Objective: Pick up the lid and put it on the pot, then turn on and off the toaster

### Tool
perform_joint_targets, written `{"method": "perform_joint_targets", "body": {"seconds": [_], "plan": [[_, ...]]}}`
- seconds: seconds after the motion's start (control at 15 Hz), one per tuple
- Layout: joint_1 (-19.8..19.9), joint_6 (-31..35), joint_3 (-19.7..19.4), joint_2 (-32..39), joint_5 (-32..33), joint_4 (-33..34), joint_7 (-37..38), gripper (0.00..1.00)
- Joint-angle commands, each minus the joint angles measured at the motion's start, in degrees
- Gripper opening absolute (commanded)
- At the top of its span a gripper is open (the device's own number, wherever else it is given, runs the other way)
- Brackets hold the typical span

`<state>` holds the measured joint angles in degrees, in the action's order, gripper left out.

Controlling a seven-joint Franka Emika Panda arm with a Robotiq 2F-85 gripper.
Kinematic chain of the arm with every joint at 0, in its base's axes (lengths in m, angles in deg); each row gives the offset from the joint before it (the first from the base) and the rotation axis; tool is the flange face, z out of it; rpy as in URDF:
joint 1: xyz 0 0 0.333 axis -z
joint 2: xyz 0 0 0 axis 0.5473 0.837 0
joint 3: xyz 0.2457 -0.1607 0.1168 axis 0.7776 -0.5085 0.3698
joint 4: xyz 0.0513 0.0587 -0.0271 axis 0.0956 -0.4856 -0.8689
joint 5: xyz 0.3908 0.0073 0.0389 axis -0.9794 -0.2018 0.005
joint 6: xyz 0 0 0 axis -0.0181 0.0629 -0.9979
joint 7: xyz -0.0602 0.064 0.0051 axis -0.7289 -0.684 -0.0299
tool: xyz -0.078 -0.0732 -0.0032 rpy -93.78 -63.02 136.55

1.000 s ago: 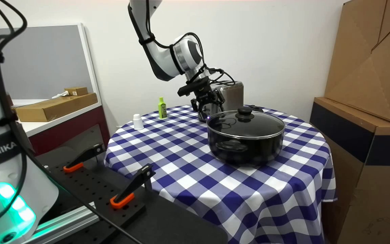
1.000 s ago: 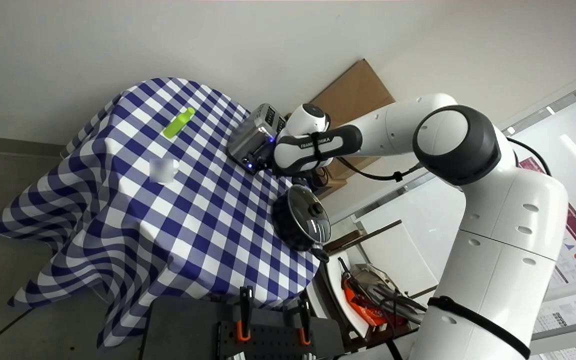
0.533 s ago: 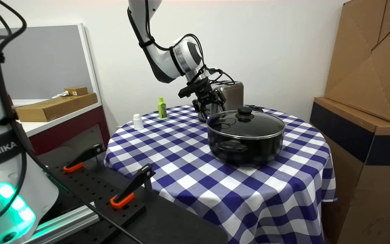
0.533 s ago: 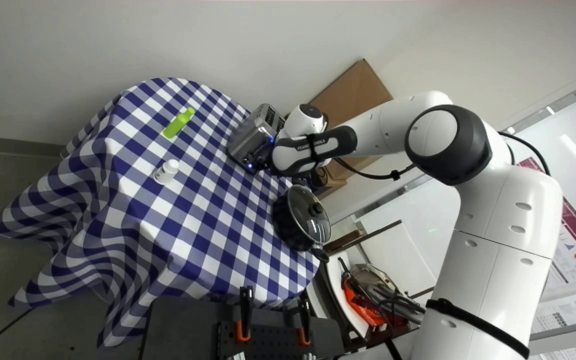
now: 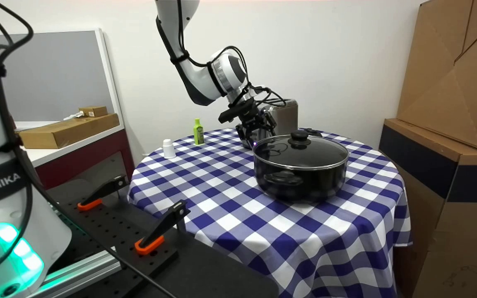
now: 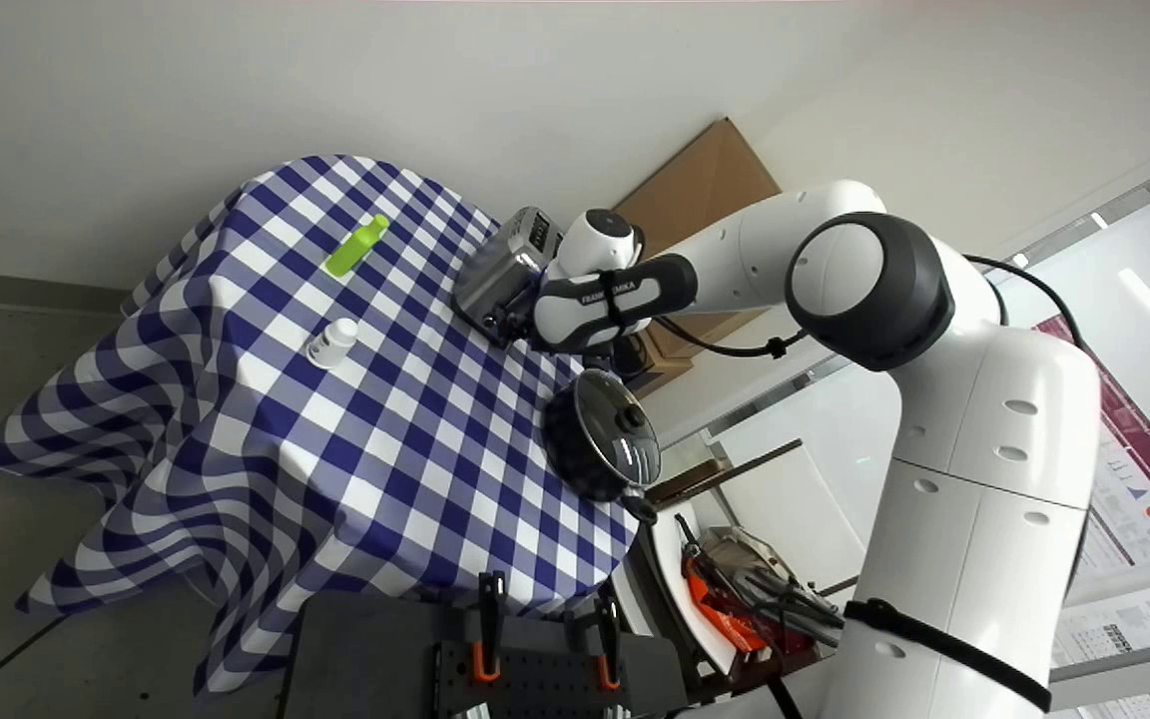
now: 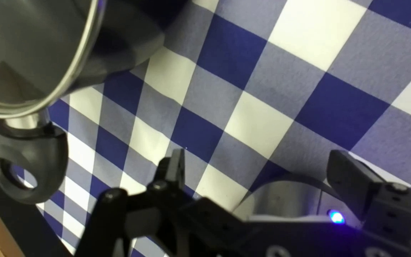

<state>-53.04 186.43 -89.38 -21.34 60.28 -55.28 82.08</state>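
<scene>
The glass lid (image 5: 319,155) with its black knob lies flat on the black pot (image 5: 300,186). Both also show in an exterior view, the lid (image 6: 607,419) on the pot (image 6: 570,454). In the wrist view the lid (image 7: 23,50) and pot (image 7: 127,46) are at upper left, partly cut off. The silver toaster (image 5: 287,119) stands behind the pot; it also shows at the arm's end (image 6: 495,275). My gripper (image 5: 257,131) is open, beside the toaster's front. In the wrist view the open gripper (image 7: 257,157) has nothing between its fingertips; the toaster (image 7: 280,198) with a lit blue light is below, partly hidden.
A green bottle (image 5: 198,133) and a small white bottle (image 5: 168,149) stand on the checkered tablecloth (image 5: 222,190). Large cardboard boxes (image 5: 441,186) stand beside the table. Black clamps (image 5: 162,227) are on the dark stand by the robot base. A cable lies behind the pot.
The arm has moved a little lower and, in an exterior view, leftward toward the toaster. The toaster's blue lights seen there earlier no longer show. The lid and pot have not moved.
</scene>
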Motion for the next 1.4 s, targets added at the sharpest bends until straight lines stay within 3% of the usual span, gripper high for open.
{"method": "perform_joint_targets", "body": {"seconds": [0.0, 1.33], "plan": [[-1.31, 1.45, -1.7, 1.82, 0.63, 2.08, 2.05, 1.0], [-0.03, 7.38, -0.85, 2.35, -1.94, 1.87, 0.67, 1.0]]}}
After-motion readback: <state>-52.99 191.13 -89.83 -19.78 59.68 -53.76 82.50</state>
